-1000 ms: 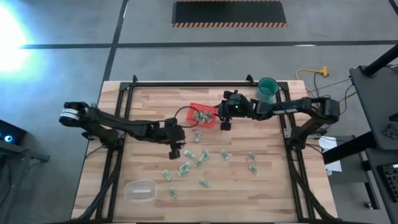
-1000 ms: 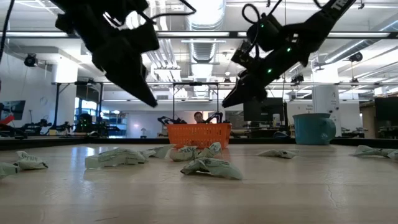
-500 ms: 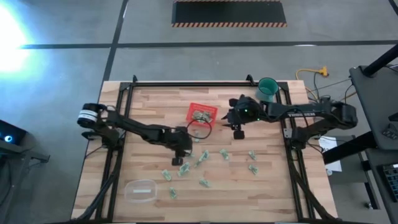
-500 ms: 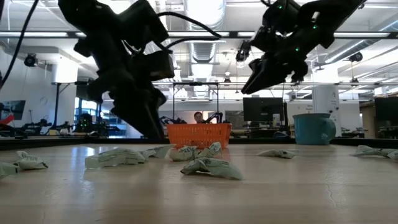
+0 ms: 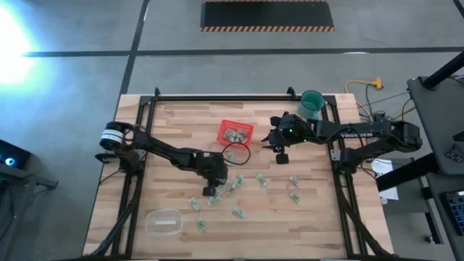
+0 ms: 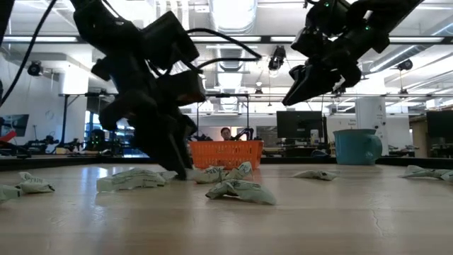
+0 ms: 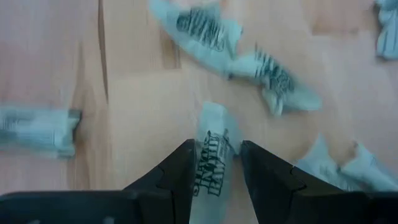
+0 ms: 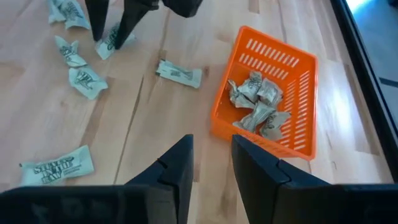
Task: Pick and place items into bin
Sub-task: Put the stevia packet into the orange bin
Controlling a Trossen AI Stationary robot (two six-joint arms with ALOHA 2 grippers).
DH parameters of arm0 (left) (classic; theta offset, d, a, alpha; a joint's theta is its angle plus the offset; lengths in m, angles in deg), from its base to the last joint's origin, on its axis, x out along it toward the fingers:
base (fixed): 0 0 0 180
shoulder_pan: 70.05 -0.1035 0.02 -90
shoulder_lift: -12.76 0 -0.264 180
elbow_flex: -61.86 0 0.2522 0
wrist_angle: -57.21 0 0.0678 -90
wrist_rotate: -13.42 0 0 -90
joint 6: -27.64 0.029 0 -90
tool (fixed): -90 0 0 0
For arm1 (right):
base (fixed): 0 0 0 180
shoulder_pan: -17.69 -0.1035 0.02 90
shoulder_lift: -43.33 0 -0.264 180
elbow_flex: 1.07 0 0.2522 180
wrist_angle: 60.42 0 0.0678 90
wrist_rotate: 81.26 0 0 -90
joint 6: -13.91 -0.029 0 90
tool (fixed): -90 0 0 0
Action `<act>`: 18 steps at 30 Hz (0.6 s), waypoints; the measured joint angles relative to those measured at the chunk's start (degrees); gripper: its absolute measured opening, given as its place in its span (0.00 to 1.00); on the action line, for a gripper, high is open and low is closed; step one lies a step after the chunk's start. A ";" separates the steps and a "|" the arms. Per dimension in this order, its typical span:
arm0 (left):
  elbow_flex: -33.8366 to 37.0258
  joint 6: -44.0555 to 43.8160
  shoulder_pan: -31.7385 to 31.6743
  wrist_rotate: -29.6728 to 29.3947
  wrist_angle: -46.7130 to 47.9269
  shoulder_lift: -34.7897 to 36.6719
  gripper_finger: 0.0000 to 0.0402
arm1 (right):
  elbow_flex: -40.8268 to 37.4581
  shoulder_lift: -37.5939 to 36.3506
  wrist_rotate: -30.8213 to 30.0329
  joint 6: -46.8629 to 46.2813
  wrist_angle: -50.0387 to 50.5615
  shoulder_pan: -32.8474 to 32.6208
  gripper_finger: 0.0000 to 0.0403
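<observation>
The left gripper (image 7: 213,163) is down at the table with its jaws apart, straddling one wrapper (image 7: 211,155); the wrapper's long axis runs straight out between the fingers, so closing should catch it; the bin (image 5: 235,133) lies near, toward the right gripper (image 5: 278,150), which hangs empty, part-open, beside it

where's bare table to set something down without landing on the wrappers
Bare wood lies along the far edge left of the square red plastic tray, and on the near right, beyond the last wrappers. A smaller patch lies between the tray and the teal round cup. Crowded: the pale-green crumpled wrappers mid-table, where the left gripper works.
</observation>
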 joint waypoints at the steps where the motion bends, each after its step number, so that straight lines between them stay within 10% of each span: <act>1: 0.03 0.15 0.00 0.00 0.00 -0.10 0.27 | 0.00 -0.03 0.02 -0.04 -0.08 -0.10 0.24; 9: 0.24 1.35 -0.01 0.04 1.67 1.27 0.03 | -0.04 -0.43 -0.01 -0.20 0.74 -0.22 0.20; 18: 0.26 2.92 0.00 -6.29 1.62 2.72 0.02 | -0.04 -0.43 0.07 -2.36 2.16 -0.47 0.17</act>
